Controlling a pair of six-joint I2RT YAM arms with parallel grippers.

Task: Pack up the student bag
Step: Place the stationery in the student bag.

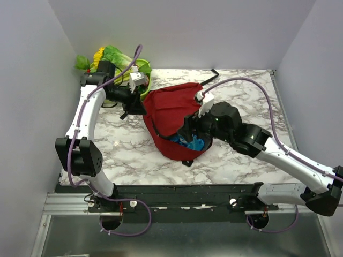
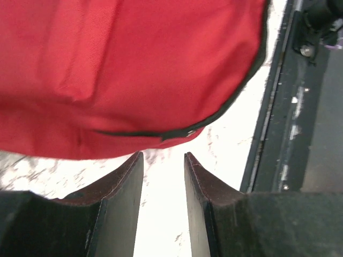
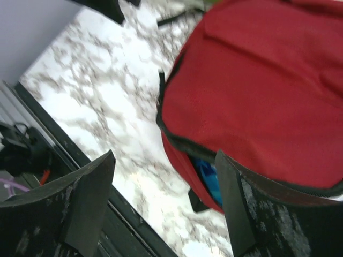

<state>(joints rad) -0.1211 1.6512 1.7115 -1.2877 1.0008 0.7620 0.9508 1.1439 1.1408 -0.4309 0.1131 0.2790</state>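
The student bag [image 1: 170,110] is a dark red backpack lying on the marble table in the middle. Its near opening gapes, and a blue item [image 1: 193,143] shows inside. It fills the top of the left wrist view [image 2: 134,64] and the right of the right wrist view [image 3: 257,80], where the blue item [image 3: 206,176] shows in the opening. My left gripper [image 1: 138,107] is open and empty at the bag's far left edge, its fingertips just short of the black zipper trim [image 2: 177,134]. My right gripper [image 1: 194,134] is open wide and empty over the bag's opening.
A green and yellow heap of things [image 1: 110,60] lies at the back left corner behind the left arm. A black strap [image 1: 214,72] trails from the bag at the back. The dark front rail [image 1: 187,193] runs along the table's near edge.
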